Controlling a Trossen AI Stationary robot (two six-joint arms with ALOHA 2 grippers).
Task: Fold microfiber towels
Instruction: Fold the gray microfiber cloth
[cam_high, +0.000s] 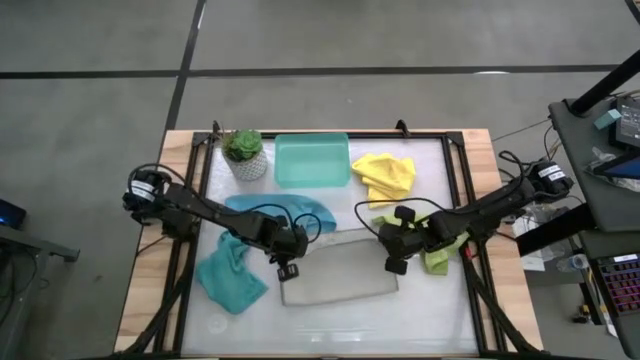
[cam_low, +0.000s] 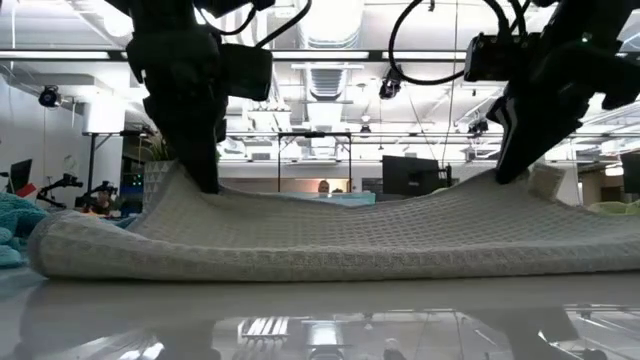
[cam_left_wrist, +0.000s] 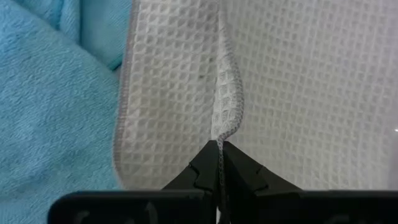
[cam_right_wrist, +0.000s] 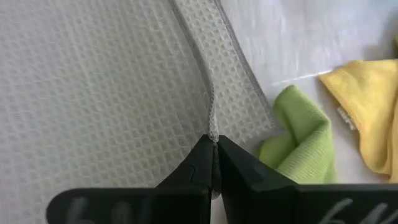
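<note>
Grey waffle-weave towel lies nearest, spread across the table's front middle, its two near corners lifted. Left gripper pinched tight on one corner's hem; right gripper pinched on the other. Reads as the first fold under way: next move likely calls for carrying both corners away together, level, to meet the far edge. Both arms reach inward from the table sides, wrists angled down. Beyond: two teal towels left, lime towel right, yellow towel and teal tray farthest.
</note>
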